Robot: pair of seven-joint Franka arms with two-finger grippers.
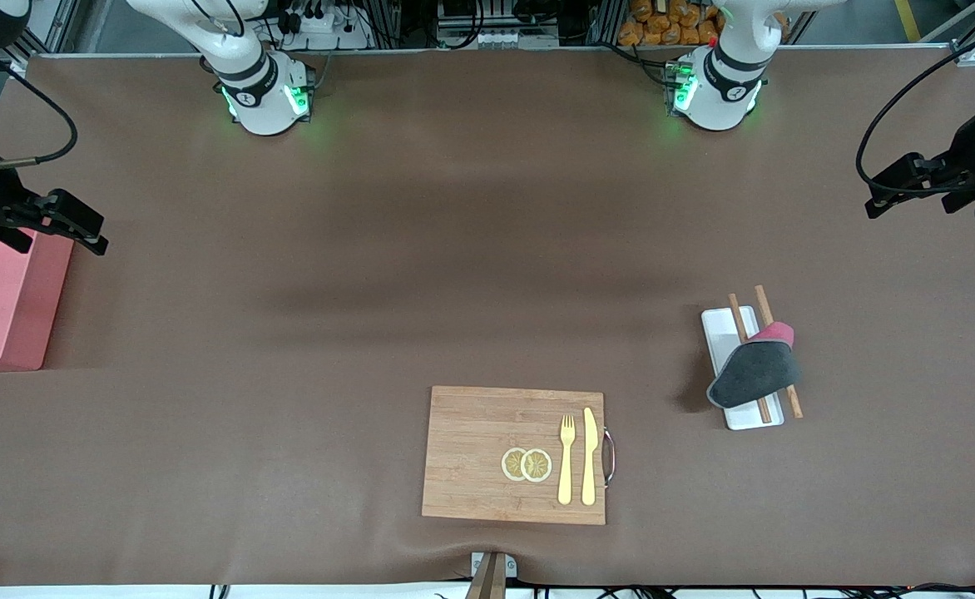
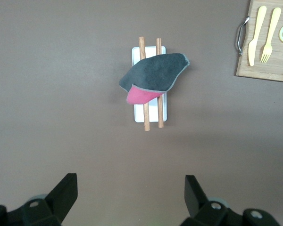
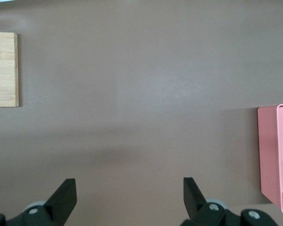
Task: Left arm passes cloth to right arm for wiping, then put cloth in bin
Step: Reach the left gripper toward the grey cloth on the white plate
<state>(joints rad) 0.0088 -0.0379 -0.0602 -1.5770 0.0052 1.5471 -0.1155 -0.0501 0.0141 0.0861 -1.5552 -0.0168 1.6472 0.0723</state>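
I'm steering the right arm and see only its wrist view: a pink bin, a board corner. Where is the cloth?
Observer: The cloth lies on a white tray toward the left arm's end of the table.
Operator: Anything under it?
Observer: Two wooden chopsticks lie along the tray, under the cloth.
Operator: Is the left arm on it?
Observer: No. The left gripper hangs over bare table beside the tray, jaws open and empty.
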